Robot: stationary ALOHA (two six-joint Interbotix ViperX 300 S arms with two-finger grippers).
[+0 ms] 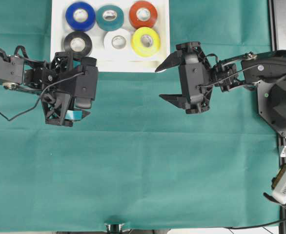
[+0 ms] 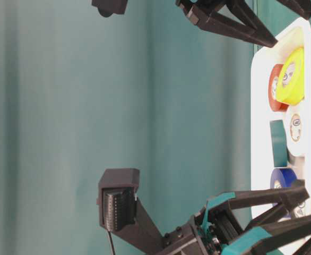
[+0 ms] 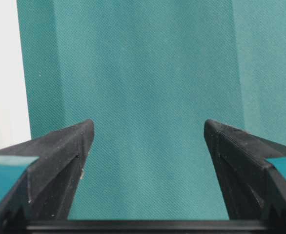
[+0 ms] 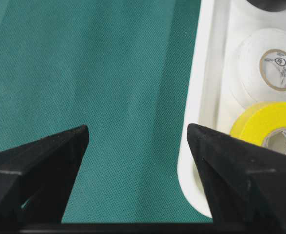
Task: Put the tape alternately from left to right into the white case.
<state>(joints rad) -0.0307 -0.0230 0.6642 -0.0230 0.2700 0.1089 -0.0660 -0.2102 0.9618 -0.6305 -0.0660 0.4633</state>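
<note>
rolls (image 1: 111, 30): all six sit in the white case (image 1: 56, 29), far edge of cloth, looks done
left gripper (image 3: 148, 141): wide open, nothing held
right gripper (image 4: 138, 141): same, empty

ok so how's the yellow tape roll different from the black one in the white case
The yellow roll is bright, the black roll dark. Seen from overhead, yellow sits at the right end of the near row in the white case, black at the left end, with the white roll between them. Yellow lies close to the open right gripper; black lies by the left arm's side. Both lie flat, pale cores up.
</note>
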